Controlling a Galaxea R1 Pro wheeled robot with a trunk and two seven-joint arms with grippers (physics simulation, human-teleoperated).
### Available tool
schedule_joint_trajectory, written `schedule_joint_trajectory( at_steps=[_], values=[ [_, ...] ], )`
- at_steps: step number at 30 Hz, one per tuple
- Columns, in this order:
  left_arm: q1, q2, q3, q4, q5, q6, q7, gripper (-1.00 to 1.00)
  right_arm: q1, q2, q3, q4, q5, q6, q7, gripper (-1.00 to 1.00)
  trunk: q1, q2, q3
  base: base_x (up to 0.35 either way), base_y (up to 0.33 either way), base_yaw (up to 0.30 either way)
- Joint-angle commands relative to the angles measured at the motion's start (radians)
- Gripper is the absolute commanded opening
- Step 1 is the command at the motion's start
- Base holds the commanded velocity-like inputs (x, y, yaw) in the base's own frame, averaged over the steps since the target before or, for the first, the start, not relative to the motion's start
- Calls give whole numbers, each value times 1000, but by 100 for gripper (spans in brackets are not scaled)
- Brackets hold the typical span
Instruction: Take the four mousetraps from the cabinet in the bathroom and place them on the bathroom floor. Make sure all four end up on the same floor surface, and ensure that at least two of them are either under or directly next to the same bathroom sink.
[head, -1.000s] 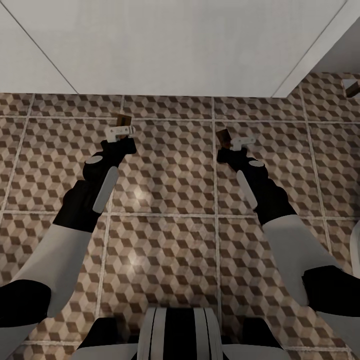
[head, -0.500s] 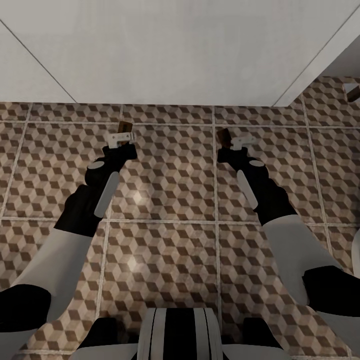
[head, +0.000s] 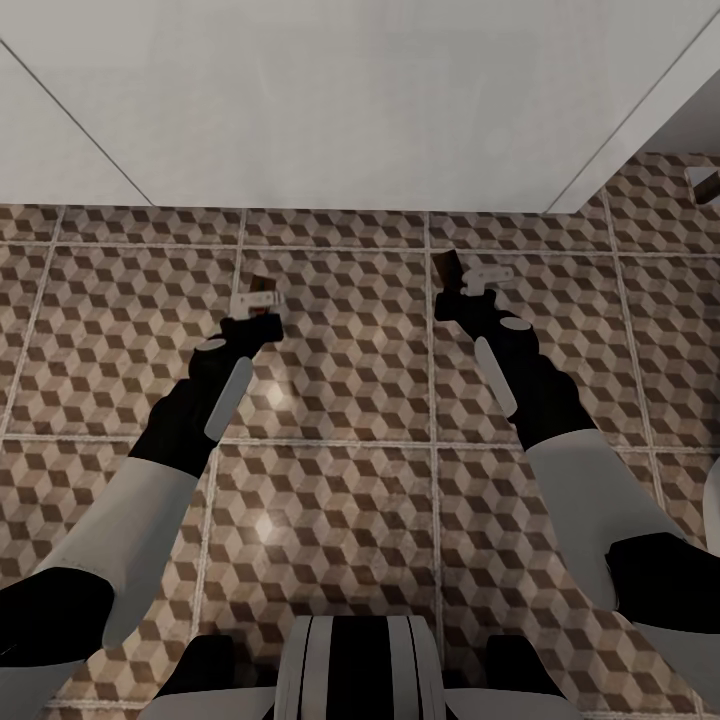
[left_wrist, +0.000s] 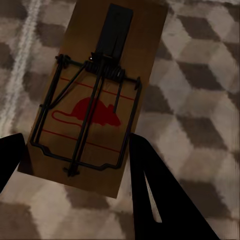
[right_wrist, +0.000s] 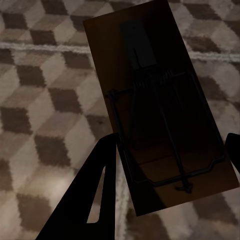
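My left gripper (head: 258, 298) is shut on a tan mousetrap (head: 263, 284) and holds it just above the cube-patterned bathroom floor (head: 340, 480). The left wrist view shows this mousetrap (left_wrist: 95, 105) face on, with its red mouse print and wire bar, between dark fingers (left_wrist: 165, 200). My right gripper (head: 470, 280) is shut on a second mousetrap (head: 447, 268), which looks dark with shadow in the right wrist view (right_wrist: 155, 110), flanked by fingers (right_wrist: 95, 195). Both traps hang a short way in front of a wide white boxy unit (head: 350, 100); no basin is in view.
The white unit's base runs across the far side of the floor and ends at a corner on the right. A small brown object (head: 706, 182) lies on the tiles past that corner, too small to identify. A white rounded edge (head: 712, 505) shows at far right.
The left arm has drawn back toward me and a little right, carrying its mousetrap away from the white unit. The right arm has barely moved. The view shifted slightly.
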Motion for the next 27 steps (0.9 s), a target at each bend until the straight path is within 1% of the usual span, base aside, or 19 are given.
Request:
schedule_joint_trajectory(
  at_steps=[1, 7, 16, 27],
  values=[
    [-1, 0, -3, -5, 8, 3, 9, -100, 0, -1, 3, -1, -10, 4, -4, -100, 0, 0, -1, 0, 0, 0],
    [-2, 2, -6, -87, 7, 4, 9, -100, 0, -1, 3, 0, -10, 5, -4, -100, 0, 0, -1, 0, 0, 0],
    [-1, 3, -6, -104, 7, 4, 10, -100, 0, -1, 3, 2, -11, 5, -4, -100, 0, 0, -1, 0, 0, 0],
    [-1, 3, -6, -137, 7, 4, 10, -100, 0, 0, 1, 54, -10, 13, -5, -100, 0, 0, -1, 0, 0, 0]
  ],
)
